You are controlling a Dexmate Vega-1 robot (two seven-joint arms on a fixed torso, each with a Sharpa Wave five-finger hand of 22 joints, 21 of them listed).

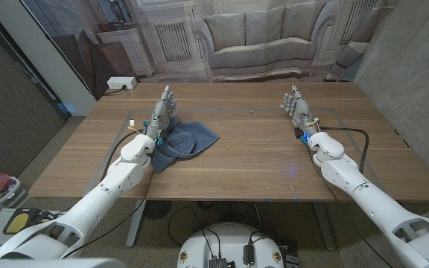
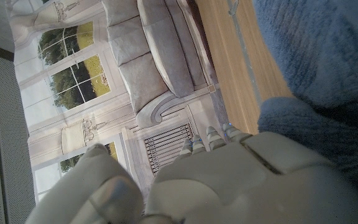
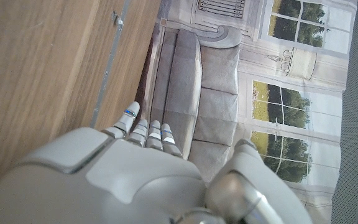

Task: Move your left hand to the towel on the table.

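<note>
A crumpled blue towel [image 1: 185, 141] lies on the wooden table [image 1: 252, 160], left of the middle. My left hand [image 1: 163, 112] stands at the towel's far left edge, fingers straight and pointing away from me, holding nothing. In the left wrist view the back of the left hand [image 2: 241, 180] sits right beside the blue towel [image 2: 316, 56]; whether they touch I cannot tell. My right hand [image 1: 297, 106] stands at the right side of the table, fingers extended and apart, empty. The right wrist view shows the back of the right hand [image 3: 123, 174] over bare wood.
A white box [image 1: 121, 84] sits on the table's far left corner. A backdrop printed with a sofa [image 1: 267, 37] hangs behind the table. A thin line of tape [image 1: 237, 110] runs across the far part of the tabletop.
</note>
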